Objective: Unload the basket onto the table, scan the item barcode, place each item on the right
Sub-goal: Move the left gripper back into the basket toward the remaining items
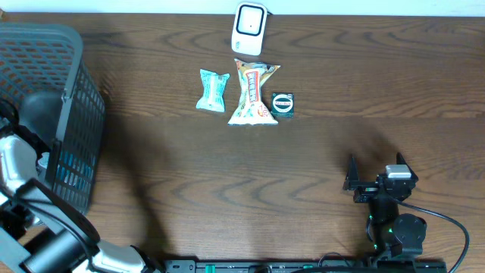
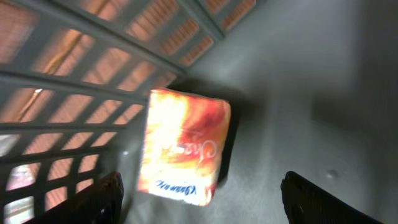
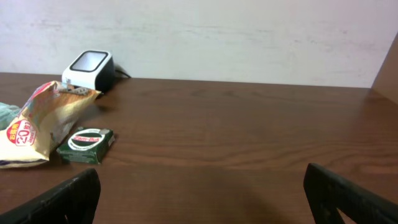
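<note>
An orange packet (image 2: 183,146) lies on the floor of the grey basket (image 1: 72,114), against its slatted wall, with its long axis running toward the left fingers (image 2: 99,199). These hang spread apart above it, touching nothing. The right fingers (image 3: 62,199) hover wide apart and empty over the tabletop (image 1: 341,76). A snack bag (image 1: 254,93), teal packet (image 1: 212,91) and green box (image 1: 283,104) lie near the scanner (image 1: 248,28).

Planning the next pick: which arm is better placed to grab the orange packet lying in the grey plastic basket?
Left. The left gripper hangs open inside the grey plastic basket, with the orange packet just ahead between its fingers. The right gripper sits open far from the basket.
</note>
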You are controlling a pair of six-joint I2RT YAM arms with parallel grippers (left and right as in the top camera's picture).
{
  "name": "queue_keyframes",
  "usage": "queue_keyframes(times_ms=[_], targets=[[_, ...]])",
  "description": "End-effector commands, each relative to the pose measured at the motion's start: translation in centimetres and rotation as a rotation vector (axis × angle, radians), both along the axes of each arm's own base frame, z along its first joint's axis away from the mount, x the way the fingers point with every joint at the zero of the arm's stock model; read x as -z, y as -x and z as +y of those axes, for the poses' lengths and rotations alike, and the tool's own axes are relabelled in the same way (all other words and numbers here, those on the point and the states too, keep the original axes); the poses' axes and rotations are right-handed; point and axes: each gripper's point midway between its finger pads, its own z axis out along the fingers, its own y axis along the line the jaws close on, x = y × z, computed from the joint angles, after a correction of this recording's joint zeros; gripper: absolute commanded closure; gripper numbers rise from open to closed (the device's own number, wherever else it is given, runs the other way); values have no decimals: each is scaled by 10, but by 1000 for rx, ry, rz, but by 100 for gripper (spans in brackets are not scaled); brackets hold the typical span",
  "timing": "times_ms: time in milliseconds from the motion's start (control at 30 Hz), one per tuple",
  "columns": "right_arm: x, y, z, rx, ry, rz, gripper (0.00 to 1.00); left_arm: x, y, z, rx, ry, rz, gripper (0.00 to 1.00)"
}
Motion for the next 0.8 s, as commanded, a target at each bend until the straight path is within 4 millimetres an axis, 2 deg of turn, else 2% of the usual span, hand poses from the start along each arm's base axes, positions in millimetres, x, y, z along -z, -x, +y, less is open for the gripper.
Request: queue_keyframes(times_ms=[0, 167, 500, 767], targets=[[1, 0, 2, -10, 5, 0, 1, 22, 6, 3, -6, 20, 65, 20], [1, 0, 2, -10, 5, 0, 1, 26, 19, 19, -83, -73, 140, 20], [1, 0, 2, -10, 5, 0, 1, 28, 11, 27, -87, -100, 107, 20], [1, 0, 2, -10, 5, 0, 1, 51, 28, 23, -107, -51, 87, 20]])
